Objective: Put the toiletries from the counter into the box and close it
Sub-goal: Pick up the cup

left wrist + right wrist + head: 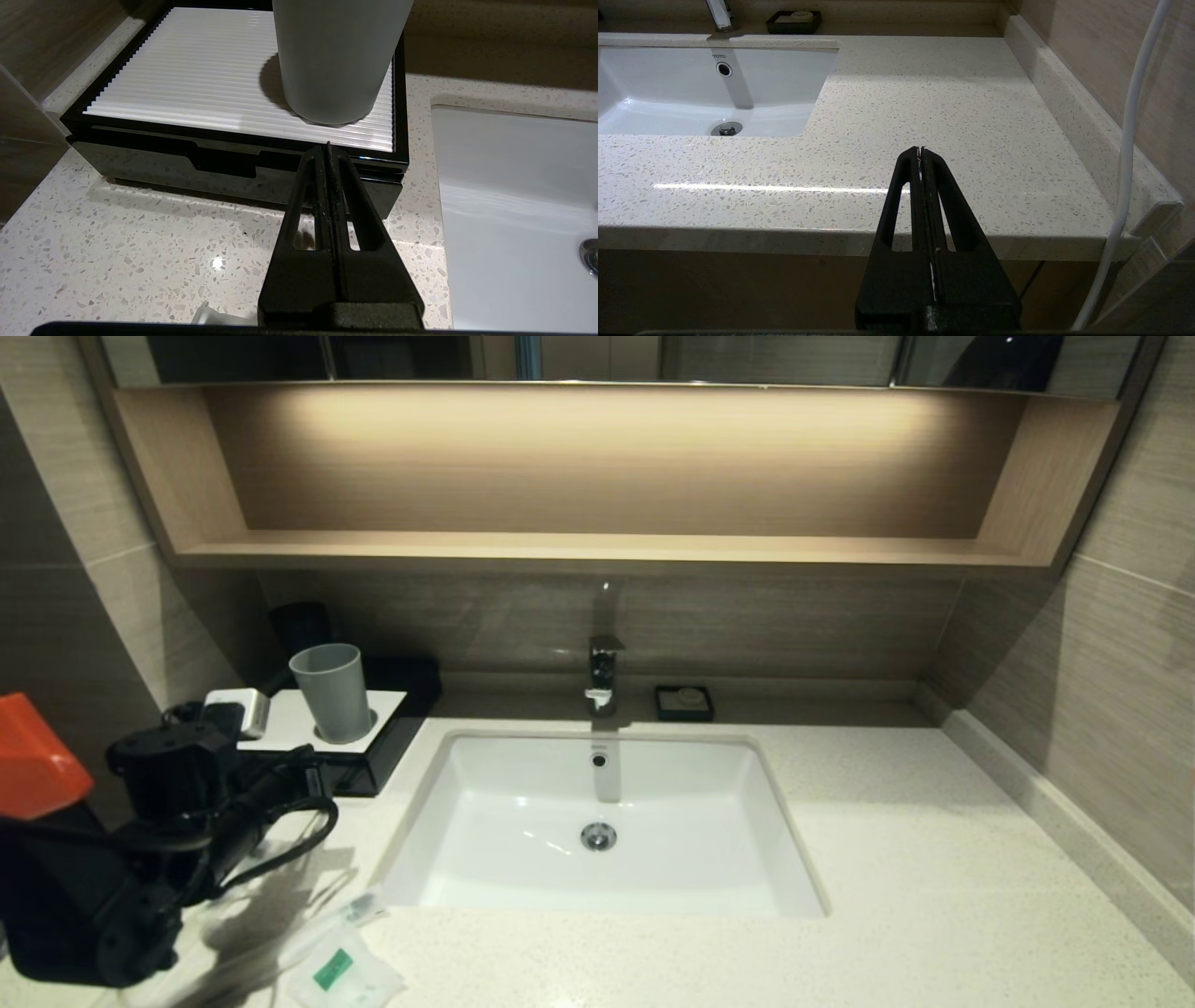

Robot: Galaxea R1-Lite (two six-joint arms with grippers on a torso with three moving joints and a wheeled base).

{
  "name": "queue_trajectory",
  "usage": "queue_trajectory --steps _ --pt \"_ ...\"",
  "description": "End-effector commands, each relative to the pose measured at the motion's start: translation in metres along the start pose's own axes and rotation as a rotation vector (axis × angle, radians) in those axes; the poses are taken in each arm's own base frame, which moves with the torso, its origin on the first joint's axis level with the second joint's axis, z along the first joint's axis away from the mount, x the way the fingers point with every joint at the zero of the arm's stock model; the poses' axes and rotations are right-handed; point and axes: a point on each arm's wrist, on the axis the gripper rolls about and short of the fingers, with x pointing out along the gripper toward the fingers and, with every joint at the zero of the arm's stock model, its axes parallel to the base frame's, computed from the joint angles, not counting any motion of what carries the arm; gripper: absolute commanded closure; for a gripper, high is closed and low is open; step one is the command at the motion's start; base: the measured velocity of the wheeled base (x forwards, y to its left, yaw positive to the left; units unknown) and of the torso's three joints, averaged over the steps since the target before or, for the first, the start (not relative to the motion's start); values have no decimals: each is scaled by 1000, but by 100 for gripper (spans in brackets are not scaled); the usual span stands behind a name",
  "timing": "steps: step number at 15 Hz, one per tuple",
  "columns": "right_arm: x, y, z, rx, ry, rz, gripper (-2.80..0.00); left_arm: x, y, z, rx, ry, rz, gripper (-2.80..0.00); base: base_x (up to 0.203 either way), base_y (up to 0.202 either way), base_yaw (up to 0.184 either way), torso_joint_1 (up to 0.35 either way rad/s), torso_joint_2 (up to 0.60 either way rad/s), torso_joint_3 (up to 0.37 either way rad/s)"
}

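The counter (934,859) spreads wide and speckled around the white sink (653,887). At its far left the box (140,158) sits against the wall, its drawer front flush and pushed in, a grey cup (331,693) standing on its white ribbed top. The left gripper (328,154) hangs just in front of that drawer, fingers pressed together and holding nothing, tips aimed at the right-hand part of the drawer front while the handle notch lies further along. The toiletries (341,971) lie on the near edge of the counter, below and behind the left arm: a square sachet with a green label, and slim wrapped sticks running slantwise away from the edge toward the sink. The left arm is clearly the nearer one to both box and toiletries. The right gripper (920,151) is parked off the counter's near right edge, also clamped on nothing. The drawer likely wants opening first
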Motion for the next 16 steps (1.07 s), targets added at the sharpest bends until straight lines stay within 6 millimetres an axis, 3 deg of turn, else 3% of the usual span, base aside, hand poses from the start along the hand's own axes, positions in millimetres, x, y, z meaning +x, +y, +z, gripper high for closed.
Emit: queue_trajectory --steps 1,3,4,16 --pt "0 0 0 0 0 0 0 1 0 -3 1 7 1 0 0 0 0 0 0 0" --pt "0 0 0 -1 0 0 0 1 0 -3 1 8 1 0 0 0 0 0 0 0" --pt "0 0 0 0 0 0 0 2 0 -3 0 5 1 -280 0 0 0 0 0 0" --pt "0 0 0 0 0 0 0 10 0 -1 -2 -3 6 -280 0 0 0 0 0 0"
